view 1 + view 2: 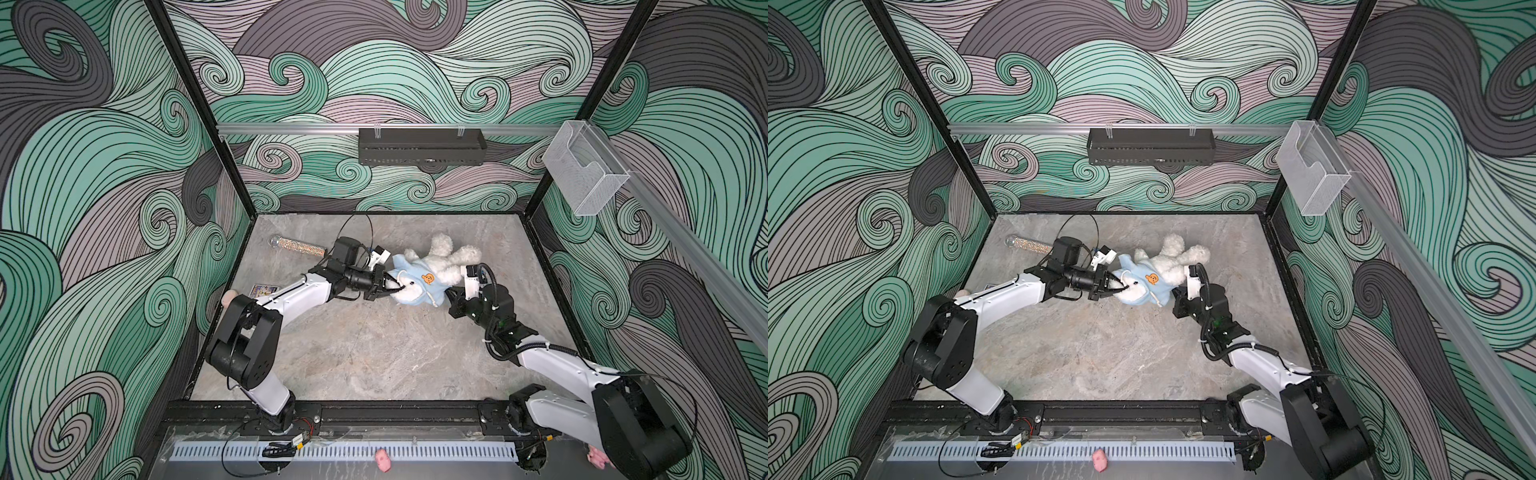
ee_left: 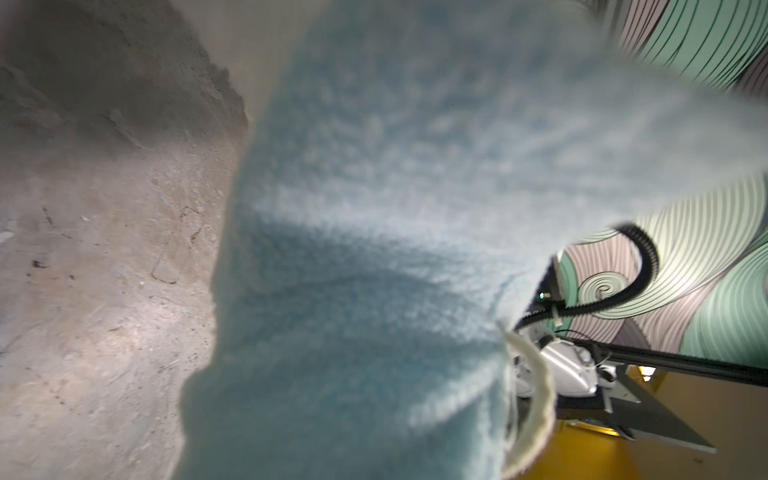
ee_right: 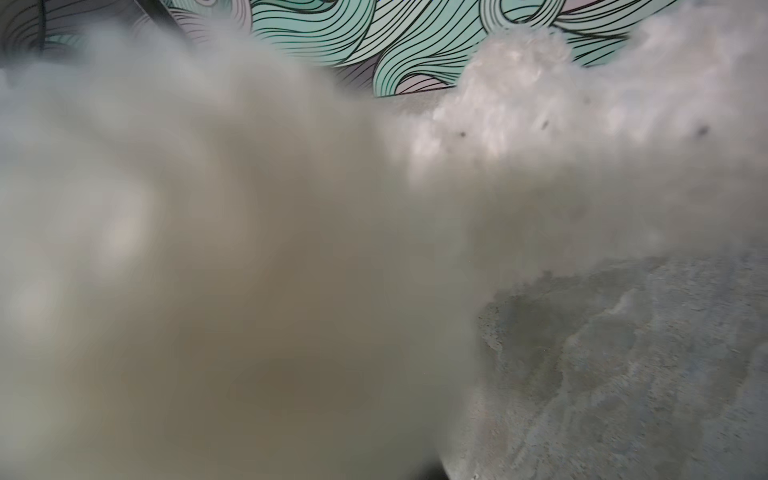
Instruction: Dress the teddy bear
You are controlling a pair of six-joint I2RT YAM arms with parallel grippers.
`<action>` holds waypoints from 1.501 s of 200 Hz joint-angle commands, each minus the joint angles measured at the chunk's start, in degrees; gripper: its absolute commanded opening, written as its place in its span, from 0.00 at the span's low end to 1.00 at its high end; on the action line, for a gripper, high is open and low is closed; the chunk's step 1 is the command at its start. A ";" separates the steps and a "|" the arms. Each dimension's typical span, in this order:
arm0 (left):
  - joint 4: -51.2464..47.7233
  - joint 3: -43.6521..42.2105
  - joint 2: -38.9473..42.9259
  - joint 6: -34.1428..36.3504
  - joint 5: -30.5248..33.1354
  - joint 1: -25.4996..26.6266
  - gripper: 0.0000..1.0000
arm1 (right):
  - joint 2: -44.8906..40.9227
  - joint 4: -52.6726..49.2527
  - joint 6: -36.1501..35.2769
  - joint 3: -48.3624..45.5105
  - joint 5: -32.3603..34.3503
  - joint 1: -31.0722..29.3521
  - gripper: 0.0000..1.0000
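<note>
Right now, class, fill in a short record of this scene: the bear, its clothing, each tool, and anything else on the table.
teddy bear: held up over the table, partly in the light blue hoodie
left tool: shut on the hoodie's edge
right tool: shut beside the bear; hold unclear
other: glitter tube at back left

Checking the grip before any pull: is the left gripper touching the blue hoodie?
Touching. In both top views the left gripper pinches the blue hoodie at its edge; blue fabric fills the left wrist view.
</note>
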State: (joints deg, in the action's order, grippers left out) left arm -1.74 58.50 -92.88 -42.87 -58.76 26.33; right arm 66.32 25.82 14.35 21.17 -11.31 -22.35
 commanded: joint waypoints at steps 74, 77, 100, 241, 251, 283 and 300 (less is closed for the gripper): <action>-10.00 2.13 3.12 61.05 26.38 8.56 0.00 | -26.47 -25.40 3.89 2.06 -7.68 1.40 0.53; -9.39 1.69 3.39 62.15 26.35 8.67 0.00 | -25.77 -25.09 4.27 2.72 -8.90 1.43 0.54; -4.33 -1.54 4.98 69.14 26.61 9.46 0.00 | -17.15 -27.84 6.03 9.66 -18.28 2.61 0.55; -7.04 0.04 3.43 73.81 30.88 11.38 0.00 | 5.50 -19.89 13.70 16.29 -25.76 0.20 0.08; -7.13 -0.25 3.86 73.89 31.07 11.54 0.00 | 4.49 -22.04 13.55 15.84 -21.18 1.41 0.01; -8.98 -4.02 6.89 80.77 34.89 14.88 0.00 | -2.76 -16.86 22.53 8.43 -9.52 10.86 0.00; -9.77 -5.98 8.37 84.65 39.02 16.95 0.00 | -6.78 -14.87 27.77 5.17 -4.99 14.35 0.00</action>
State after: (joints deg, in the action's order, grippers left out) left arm -8.38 54.92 -88.44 34.13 -23.97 40.34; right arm 63.90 6.87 33.10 30.28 -29.69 -13.32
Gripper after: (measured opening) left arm 0.065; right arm 0.056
